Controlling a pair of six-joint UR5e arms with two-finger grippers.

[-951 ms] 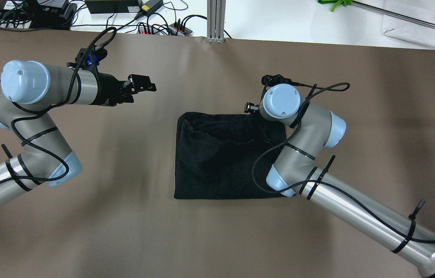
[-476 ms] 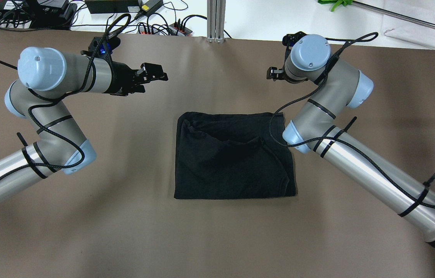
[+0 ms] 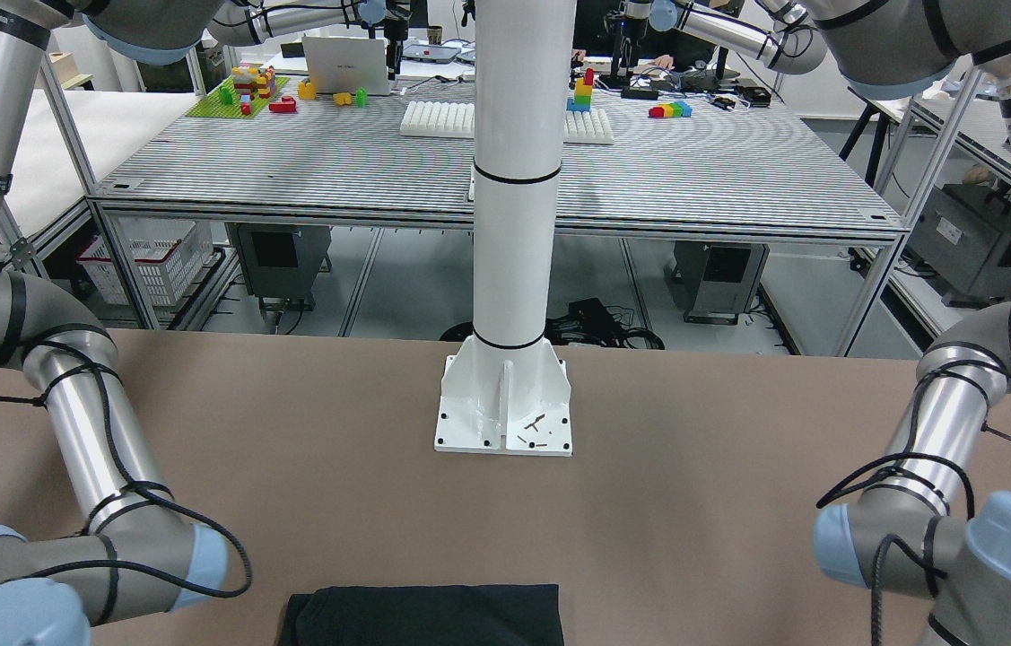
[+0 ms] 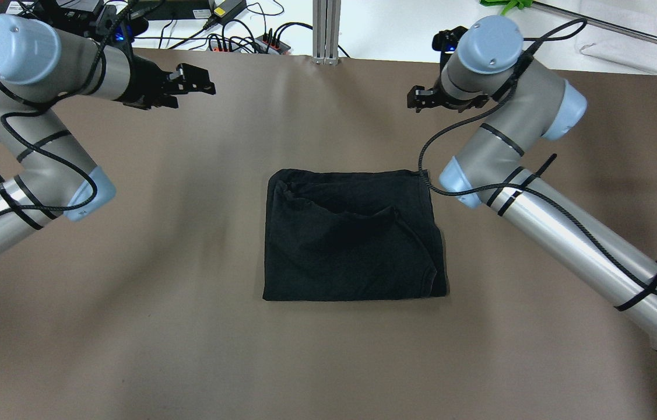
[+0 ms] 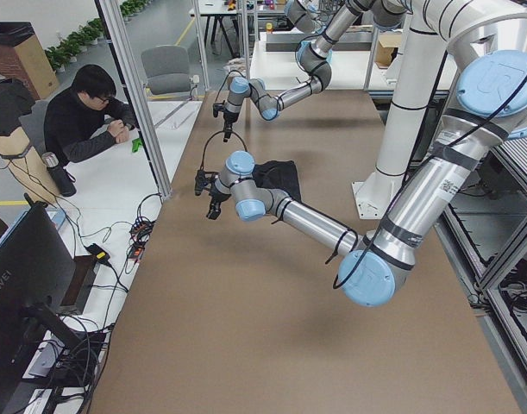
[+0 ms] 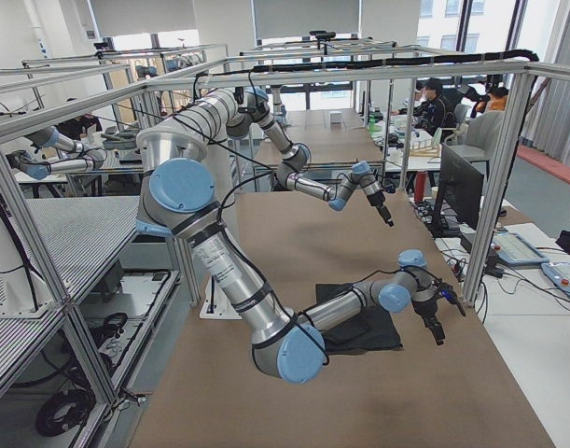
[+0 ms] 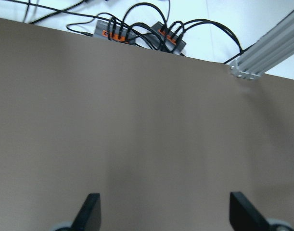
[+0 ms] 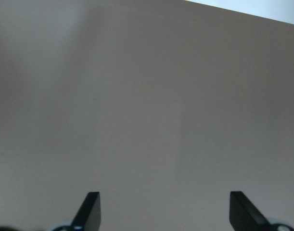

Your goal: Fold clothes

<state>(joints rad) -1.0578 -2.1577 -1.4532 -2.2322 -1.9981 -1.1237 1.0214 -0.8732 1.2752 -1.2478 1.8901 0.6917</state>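
Observation:
The clothes, one black garment (image 4: 351, 233), lie folded into a rough rectangle at the middle of the brown table, with some wrinkles near the far left corner. Its near edge shows at the bottom of the front-facing view (image 3: 424, 615). My left gripper (image 4: 203, 81) hovers open near the table's far left, well away from the garment. Over bare table, the left wrist view shows its fingertips (image 7: 91, 214) spread wide. My right gripper (image 4: 421, 100) hangs open beyond the garment's far right corner, fingertips (image 8: 243, 211) apart, nothing between them.
Power strips and cables (image 4: 246, 41) and an aluminium post (image 4: 326, 29) line the far edge. The white pole's base plate (image 3: 503, 404) stands on the robot's side of the table. A person (image 5: 90, 112) sits at a desk beyond the far edge.
The right arm lifted off the garment's far right corner and swung to the far right. The left arm drew back toward the far left. The garment stays put.

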